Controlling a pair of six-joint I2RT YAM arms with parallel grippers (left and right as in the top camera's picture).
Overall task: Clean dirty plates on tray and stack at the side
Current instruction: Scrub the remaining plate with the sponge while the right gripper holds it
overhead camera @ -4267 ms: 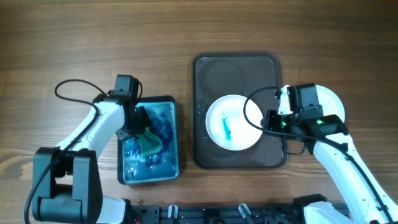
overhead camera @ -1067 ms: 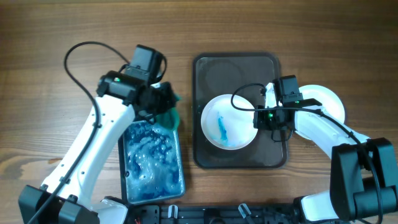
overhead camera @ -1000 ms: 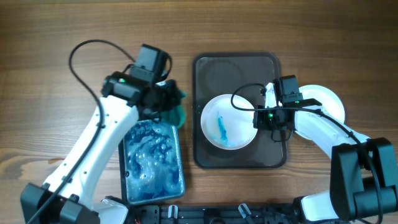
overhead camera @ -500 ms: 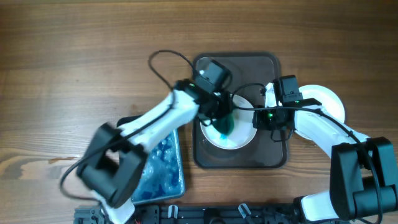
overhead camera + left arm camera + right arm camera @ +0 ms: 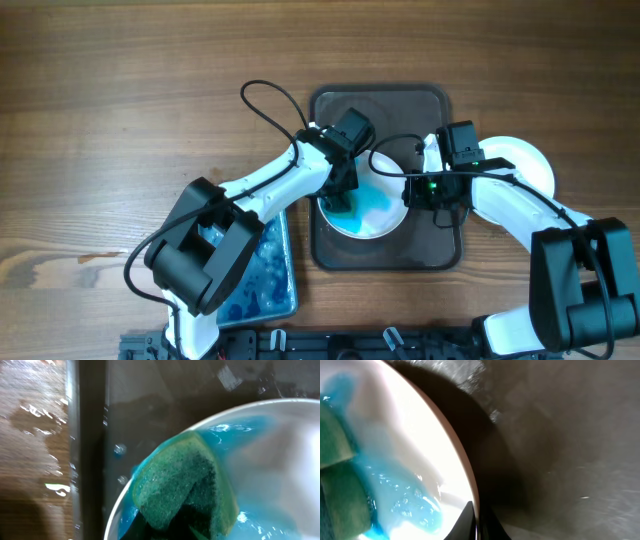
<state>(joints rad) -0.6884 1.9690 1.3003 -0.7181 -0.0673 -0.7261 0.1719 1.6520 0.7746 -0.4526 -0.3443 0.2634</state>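
Note:
A white plate (image 5: 378,208) lies on the dark brown tray (image 5: 380,110), its centre wet with smeared blue (image 5: 405,500). My left gripper (image 5: 343,197) is shut on a green sponge (image 5: 182,485), which presses on the plate's left part (image 5: 270,445) near the rim. From the right, my right gripper (image 5: 413,190) is shut on the plate's right rim (image 5: 470,480), one finger inside and one outside (image 5: 477,522). Another white plate (image 5: 527,158) lies on the table right of the tray, partly under the right arm.
A blue tub (image 5: 270,275) of foamy blue water sits left of the tray, partly hidden by the left arm. Wet wood (image 5: 30,435) shows beside the tray's left rim (image 5: 90,435). The tray's far half is bare.
The left arm swung right from the tub with the sponge and now presses it on the plate. The blue smear has spread across the plate. The right gripper has come down and shut on the rim.

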